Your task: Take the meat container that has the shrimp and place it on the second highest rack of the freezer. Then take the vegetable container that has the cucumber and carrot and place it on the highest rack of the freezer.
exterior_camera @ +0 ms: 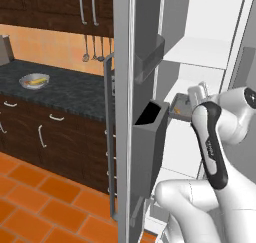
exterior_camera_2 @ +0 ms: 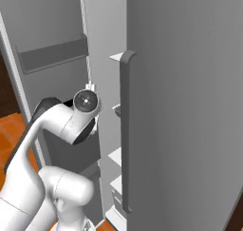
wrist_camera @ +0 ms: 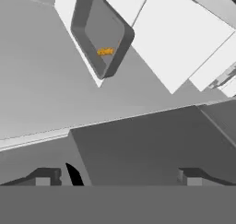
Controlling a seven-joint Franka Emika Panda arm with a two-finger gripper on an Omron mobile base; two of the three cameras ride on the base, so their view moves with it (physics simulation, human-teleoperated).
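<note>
The meat container (wrist_camera: 102,32), a grey tray holding the small orange shrimp (wrist_camera: 105,51), lies on a white shelf (wrist_camera: 184,38) inside the open freezer (exterior_camera: 215,17). In the left base view the same tray (exterior_camera: 179,107) sits on the second highest rack (exterior_camera: 200,118), under the top one (exterior_camera: 197,54). My gripper (wrist_camera: 117,178) is open, drawn back from the tray and touching nothing; its hand (exterior_camera: 196,93) hovers just right of the tray. The vegetable container (exterior_camera: 34,80), a bowl with cucumber and carrot, stands on the dark counter (exterior_camera: 70,89) at the left.
The open freezer door (exterior_camera: 124,87) with grey bins (exterior_camera: 150,132) stands between the arm and the counter. The other door is closed, its long handle (exterior_camera_2: 126,130) close to my arm. Dark cabinets (exterior_camera: 55,137) and an orange tiled floor (exterior_camera: 35,202) lie at the left.
</note>
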